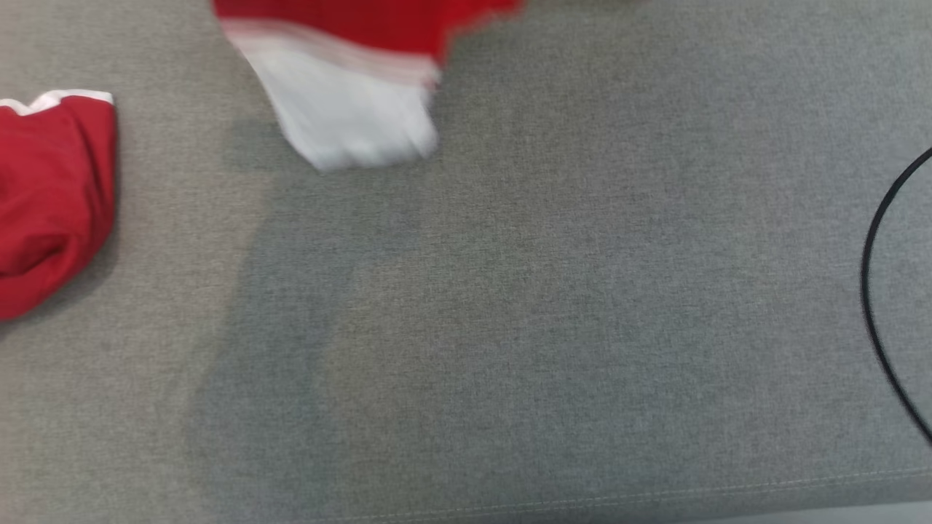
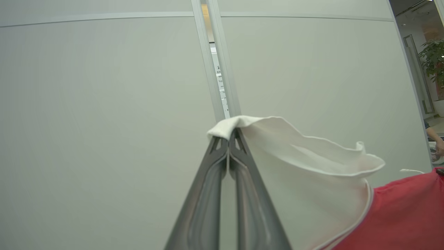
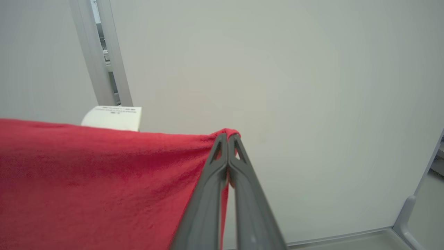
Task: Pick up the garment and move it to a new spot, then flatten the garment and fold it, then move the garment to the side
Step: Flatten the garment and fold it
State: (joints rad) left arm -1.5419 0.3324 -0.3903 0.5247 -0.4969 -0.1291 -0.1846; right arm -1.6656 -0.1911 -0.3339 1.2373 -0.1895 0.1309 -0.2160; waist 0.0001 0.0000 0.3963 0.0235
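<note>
From my head I am looking down on a grey fabric surface (image 1: 553,306). The garment (image 1: 342,94) is hanging blurred at the top of this view, red above with a white part below, and its shadow is lying on the fabric beneath. At the left edge a red piece (image 1: 51,196) with a white rim is lying on the surface; I cannot tell whether it belongs to the same garment. A black cable (image 1: 874,291) is curving along the right edge.

Along my left wrist, my left gripper (image 2: 228,133) is pinching the garment's white edge (image 2: 312,180) between fingertips pressed tight together. The cloth is draping off to the right and turning red lower down. Behind it a pale wall (image 2: 104,104) is standing, with a plant (image 2: 433,59) and a person's arm (image 2: 435,139) at the far right.

Along my right wrist, my right gripper (image 3: 228,136) is clamping a red corner of the garment (image 3: 86,173), jaws closed on the cloth. The red fabric is stretching away to the left. A white label (image 3: 112,118) is peeking above it, against the same pale wall.
</note>
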